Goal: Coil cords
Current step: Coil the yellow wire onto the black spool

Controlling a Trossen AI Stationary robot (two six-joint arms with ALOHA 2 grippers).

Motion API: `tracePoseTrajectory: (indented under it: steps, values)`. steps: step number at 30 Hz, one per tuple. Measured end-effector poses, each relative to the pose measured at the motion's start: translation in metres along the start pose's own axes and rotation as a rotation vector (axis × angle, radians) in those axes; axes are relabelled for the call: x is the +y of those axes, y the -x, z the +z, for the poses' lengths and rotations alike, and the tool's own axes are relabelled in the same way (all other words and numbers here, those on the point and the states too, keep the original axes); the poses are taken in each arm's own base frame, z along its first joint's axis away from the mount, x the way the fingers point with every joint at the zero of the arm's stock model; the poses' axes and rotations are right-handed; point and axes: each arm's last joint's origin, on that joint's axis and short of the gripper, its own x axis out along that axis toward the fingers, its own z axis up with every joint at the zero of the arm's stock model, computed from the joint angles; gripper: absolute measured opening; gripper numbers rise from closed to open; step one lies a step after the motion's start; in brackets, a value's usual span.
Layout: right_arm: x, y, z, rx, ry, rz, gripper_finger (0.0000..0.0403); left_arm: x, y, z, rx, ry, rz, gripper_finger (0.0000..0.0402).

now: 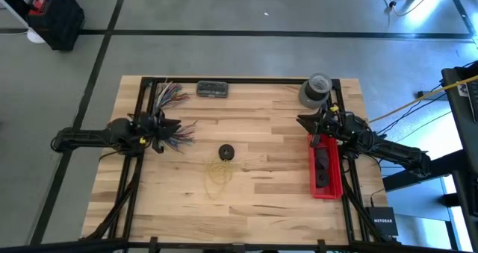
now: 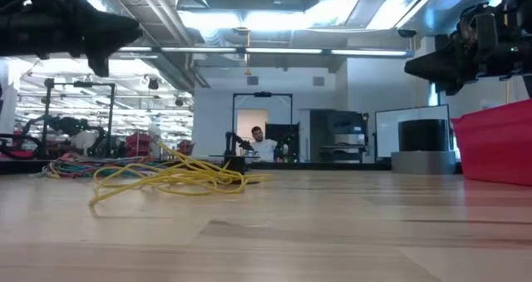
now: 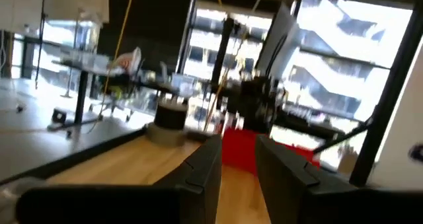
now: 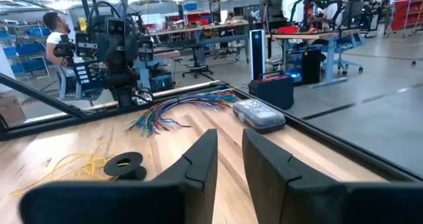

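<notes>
The thin yellow cord (image 1: 220,171) lies in a loose tangle on the wood near the table's middle. It also shows in the low view (image 2: 166,178) and in the right wrist view (image 4: 59,164). A black spool (image 1: 226,151) rests flat just beyond it toward the far edge. My left gripper (image 1: 178,124) hovers at the table's left, over multicoloured wires, fingers a little apart and empty (image 3: 238,158). My right gripper (image 1: 300,120) hovers at the right, by the red bin's far end, fingers a little apart and empty (image 4: 229,151). Both point toward the middle.
Bundles of multicoloured wires (image 1: 173,96) lie at the far left and under the left gripper. A grey box (image 1: 213,89) and a tape roll (image 1: 317,89) stand at the far edge. A red bin (image 1: 325,167) stands at the right. Bare wood lies toward the near edge.
</notes>
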Motion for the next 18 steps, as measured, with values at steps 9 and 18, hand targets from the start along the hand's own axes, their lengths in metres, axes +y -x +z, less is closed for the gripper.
tracePoseTrajectory:
  steps: [9, 18]
  values:
    - [0.000, 0.000, 0.001, -0.001, 0.019, 0.000, 0.0076, -0.016, -0.019, 0.041, -0.067, -0.144, -0.034, 0.0086]
    - [-0.001, 0.001, 0.002, 0.027, 0.044, -0.049, 0.0076, -0.061, -0.117, 0.062, 0.365, -0.554, -0.066, 0.0086]
